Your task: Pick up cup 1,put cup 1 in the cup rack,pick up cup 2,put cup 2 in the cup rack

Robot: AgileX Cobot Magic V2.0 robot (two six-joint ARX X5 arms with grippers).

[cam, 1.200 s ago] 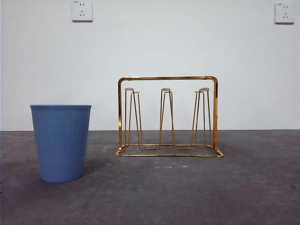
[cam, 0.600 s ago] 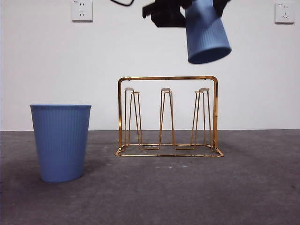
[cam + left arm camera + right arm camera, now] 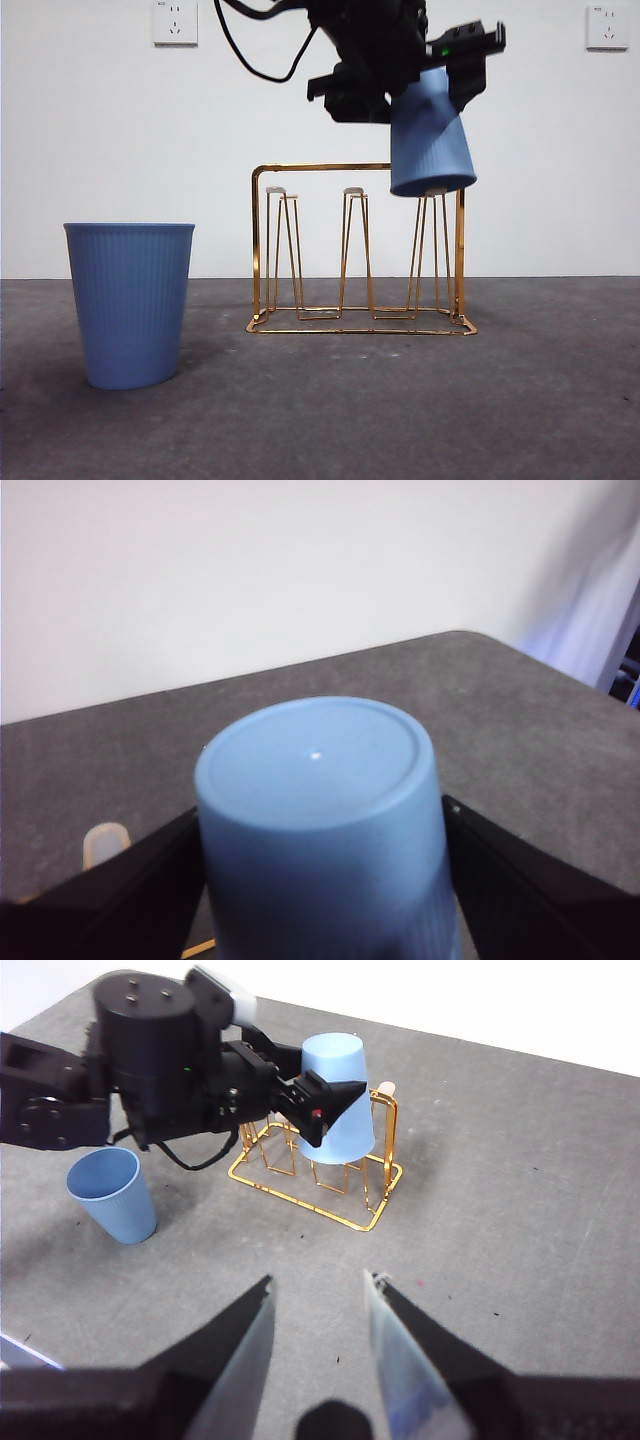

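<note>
Inverted blue cup (image 3: 430, 135) clamped between the jaws of the left end effector (image 3: 415, 60), mouth down over the end prong of the gold cup rack (image 3: 355, 250). Second blue cup (image 3: 130, 303) upright on the dark grey tabletop (image 3: 400, 410), well apart from rack. White wall with two sockets (image 3: 175, 22) behind. Right end effector (image 3: 318, 1305) spread open, empty, seen only from its own wrist

The left gripper (image 3: 430, 75) extends from the upper edge of the front view, arm roughly horizontal, jaws clamped on opposite sides of an inverted cup (image 3: 430, 135). The right gripper (image 3: 318, 1305) hangs high above the table, well apart, jaws spread with nothing between them.
</note>
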